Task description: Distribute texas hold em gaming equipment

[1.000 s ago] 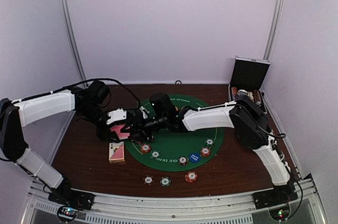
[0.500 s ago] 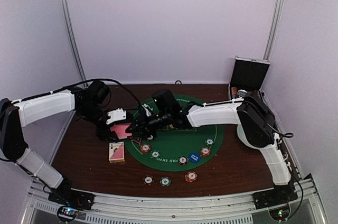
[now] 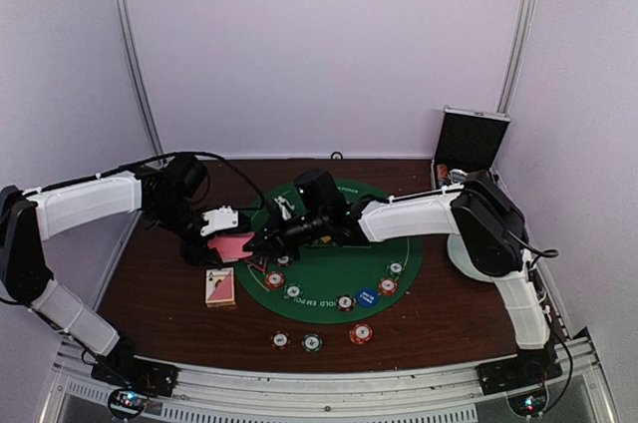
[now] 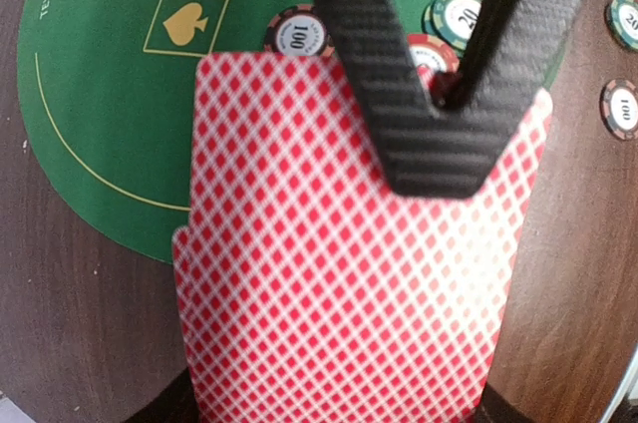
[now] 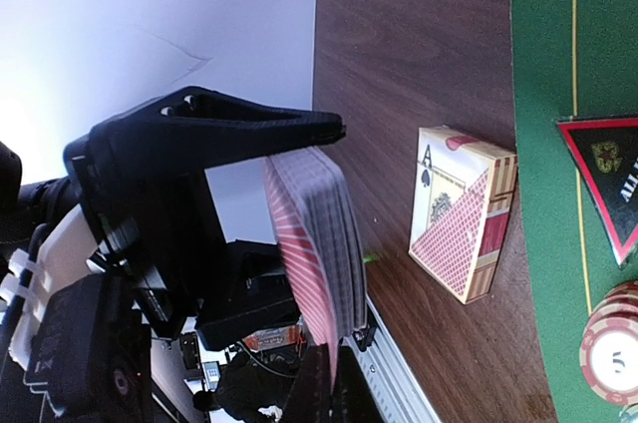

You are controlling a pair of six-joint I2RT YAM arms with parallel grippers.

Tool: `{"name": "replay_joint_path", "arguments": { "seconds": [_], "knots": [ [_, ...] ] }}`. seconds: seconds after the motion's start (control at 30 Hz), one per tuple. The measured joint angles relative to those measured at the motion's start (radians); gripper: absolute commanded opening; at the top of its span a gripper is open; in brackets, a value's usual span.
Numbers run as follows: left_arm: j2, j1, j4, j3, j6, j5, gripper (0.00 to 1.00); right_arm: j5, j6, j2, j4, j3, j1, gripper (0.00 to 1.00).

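My left gripper (image 3: 221, 245) is shut on a deck of red-backed playing cards (image 3: 232, 246) and holds it above the table at the left edge of the green mat (image 3: 329, 261). In the left wrist view the deck (image 4: 339, 283) fills the lower middle of the frame. My right gripper (image 4: 439, 109) pinches the top card near its far right corner, and that card sits slightly offset from the stack. The right wrist view shows the deck (image 5: 317, 243) edge-on, with one card peeled away between my fingers (image 5: 344, 393). Striped chips (image 3: 345, 302) and the blue dealer disc (image 3: 367, 297) lie on the mat's near edge.
A card box (image 3: 220, 286) lies on the wood just below the deck and shows in the right wrist view (image 5: 464, 211). Three chips (image 3: 312, 342) lie off the mat near the front. The open black-and-silver case (image 3: 471, 144) stands at the back right.
My right arm has drawn back to the right, its fingertips staying at the deck's right edge. The left arm and deck have barely moved.
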Motion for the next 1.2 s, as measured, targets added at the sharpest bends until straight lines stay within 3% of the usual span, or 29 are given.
{"name": "replay_joint_path", "arguments": {
  "seconds": [0.63,1.2],
  "knots": [
    [-0.027,0.073,-0.002,-0.014,0.015,-0.044,0.16,-0.012,-0.063,-0.093,-0.095,-0.095,-0.150,0.00],
    [-0.040,0.073,-0.036,-0.014,0.009,0.006,0.16,-0.027,-0.061,0.346,-0.208,0.447,-0.137,0.01]
  ]
}}
